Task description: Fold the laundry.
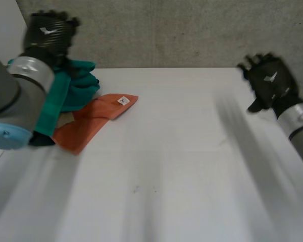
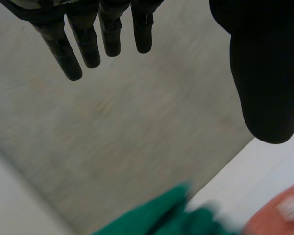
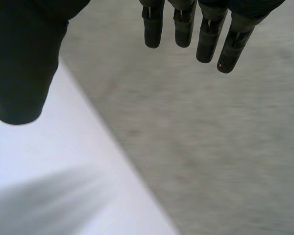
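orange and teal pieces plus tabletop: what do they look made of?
Orange cloth: thin matte fabric, lying limp and flat, with a white sewn-in tag. Teal cloth: matte fabric, seemingly thicker, bunched in soft folds. Table: hard smooth white top, perhaps laminate; exact material unclear.

An orange cloth point(image 1: 93, 121) lies flat beside a bunched teal cloth point(image 1: 78, 85) at the table's far-left corner.

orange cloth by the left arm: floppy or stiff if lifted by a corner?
Probably floppy: the orange cloth lies flat and folded on the table, so it should drape. Thin, so likely light. It meets the teal cloth, so pulling may drag that along.
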You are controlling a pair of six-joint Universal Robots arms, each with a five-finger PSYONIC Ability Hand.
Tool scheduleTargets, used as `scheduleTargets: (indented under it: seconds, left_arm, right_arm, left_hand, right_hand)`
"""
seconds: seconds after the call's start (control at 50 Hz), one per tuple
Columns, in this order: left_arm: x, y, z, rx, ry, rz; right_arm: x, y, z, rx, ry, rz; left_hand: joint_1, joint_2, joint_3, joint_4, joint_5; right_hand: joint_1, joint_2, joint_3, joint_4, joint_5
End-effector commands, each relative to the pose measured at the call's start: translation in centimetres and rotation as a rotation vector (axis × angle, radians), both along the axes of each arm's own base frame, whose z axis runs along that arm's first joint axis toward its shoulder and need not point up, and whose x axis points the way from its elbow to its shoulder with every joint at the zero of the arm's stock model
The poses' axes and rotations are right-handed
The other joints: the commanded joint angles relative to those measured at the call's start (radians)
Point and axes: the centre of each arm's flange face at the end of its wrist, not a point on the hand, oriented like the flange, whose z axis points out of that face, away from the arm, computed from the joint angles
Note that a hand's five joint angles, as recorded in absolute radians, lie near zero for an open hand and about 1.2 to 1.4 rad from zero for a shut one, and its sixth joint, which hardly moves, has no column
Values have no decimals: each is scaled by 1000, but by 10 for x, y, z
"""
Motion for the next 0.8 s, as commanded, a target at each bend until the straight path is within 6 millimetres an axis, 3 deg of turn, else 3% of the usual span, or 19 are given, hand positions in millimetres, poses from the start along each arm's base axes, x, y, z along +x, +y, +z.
scheduleTargets:
  seconds: [0.02,0.04,0.14,0.2,0.24,0.26,0.32,0.38,0.44,0.48,0.5,0.56,0.58,0.6,0.7,0.72,0.78,0.8]
  left_arm:
    - [58,-80,-60,21,-310,173]
    - [67,-95,-77,32,-364,188]
    - [86,-132,-118,49,-414,215]
    - [88,-142,-132,44,-410,177]
    - [84,-145,-134,27,-404,147]
    - [81,-147,-132,4,-393,128]
    - [74,-146,-124,-41,-356,121]
    - [55,-133,-94,-99,-256,100]
    - [29,-96,-48,-137,-102,11]
    - [17,-74,-35,-127,-34,-45]
    - [2,-51,-25,-113,25,-113]
    - [-26,-10,-16,-86,89,-250]
    - [-44,17,-16,-57,111,-344]
    - [-52,30,-19,-39,117,-389]
    - [-98,106,-56,109,72,-648]
    - [-110,130,-68,152,52,-730]
    - [-121,156,-78,193,30,-818]
    - [-125,166,-83,209,19,-849]
  right_arm:
    - [4,46,-30,282,104,78]
    - [3,49,-32,304,114,78]
    - [-2,55,-42,342,161,76]
    - [-3,59,-47,356,169,76]
    - [-3,60,-48,362,168,76]
    - [-4,61,-49,368,169,72]
    - [-5,63,-49,371,167,67]
    - [-12,61,-47,371,158,42]
    - [-20,58,-38,347,146,8]
    - [-23,57,-34,335,143,-5]
    - [-25,56,-32,326,141,-12]
    - [-28,54,-25,304,134,-29]
    - [-29,53,-22,298,131,-34]
    - [-30,53,-21,295,124,-38]
    - [-33,50,-16,311,74,-64]
    - [-33,50,-16,314,64,-65]
    - [-33,50,-16,316,61,-65]
    - [-32,50,-16,315,60,-62]
  left_hand:
    - [-33,-25,-29,-22,-21]
    - [-33,-25,-29,-22,-21]
    - [60,68,64,71,73]
    - [377,385,381,388,389]
    - [705,713,709,716,717]
    - [1108,1116,1112,1119,1120]
    - [1164,1172,1168,1175,1177]
    - [1164,1172,1168,1175,1177]
    - [1164,1172,1168,1175,1177]
    - [1164,1172,1168,1175,1177]
    - [1164,1172,1168,1175,1177]
    - [1164,1172,1168,1175,1177]
    - [1164,1172,1168,1175,1177]
    - [1164,1172,1168,1175,1177]
    - [1164,1172,1168,1175,1177]
    - [1164,1172,1168,1175,1177]
    - [1164,1172,1168,1175,1177]
    - [685,693,689,696,697]
  right_hand:
    - [-21,-44,-36,-59,-52]
    - [-21,-44,-36,-59,-52]
    - [-21,-44,-36,-59,-52]
    - [-21,-44,-36,-59,-52]
    - [-21,-44,-36,-59,-52]
    - [-21,-44,-36,-59,-52]
    - [-21,-44,-36,-59,-52]
    - [-21,-44,-36,-59,-52]
    - [-21,-44,-36,-59,-52]
    - [-21,-44,-36,-59,-52]
    - [-21,-44,-36,-59,-52]
    - [-21,-44,-36,-59,-52]
    - [-21,-44,-36,-59,-52]
    - [-21,-44,-36,-59,-52]
    - [-21,-44,-36,-59,-52]
    - [-21,-44,-36,-59,-52]
    - [-21,-44,-36,-59,-52]
    - [-21,-44,-36,-59,-52]
